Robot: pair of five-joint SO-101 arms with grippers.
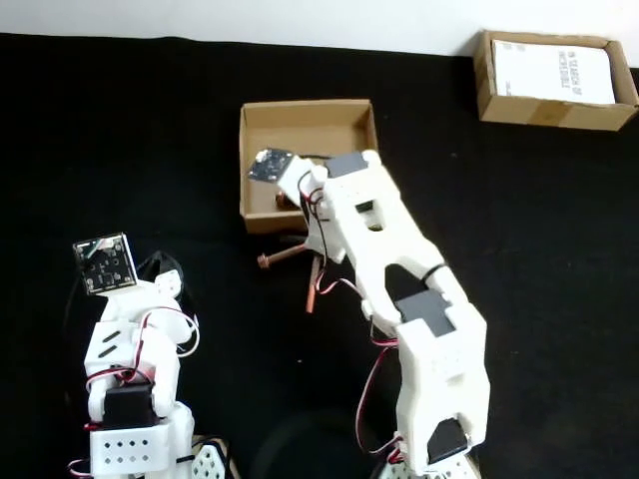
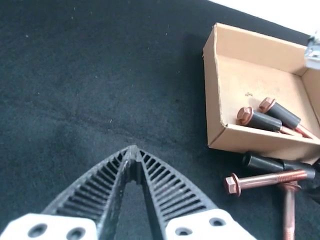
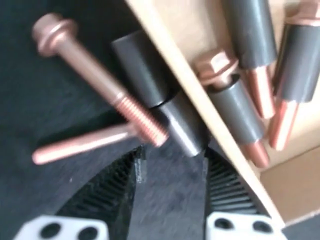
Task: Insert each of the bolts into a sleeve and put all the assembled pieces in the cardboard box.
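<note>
Loose parts at the cardboard box (image 1: pixel 305 106) wall, right gripper (image 3: pixel 171 167) over them.
Its jaws stand partly open, the end of a black sleeve (image 3: pixel 182 125) between them, hard against the outside of the wall. A second sleeve (image 3: pixel 137 57) and two copper bolts (image 3: pixel 95 75) crowd just beside. Assembled pieces (image 2: pixel 260 120) lie inside the box. The left gripper (image 2: pixel 133 162), pinched together and empty, sits well apart over open black surface (image 1: pixel 150 130). A second box (image 1: pixel 544 112) stands at the far corner.

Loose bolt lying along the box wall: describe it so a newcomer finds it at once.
Find the cardboard box at mid-table. Outside its wall facing the arms, beside black sleeves, lies a bare copper bolt. It runs along the wall; the other loose bolt points away.
</note>
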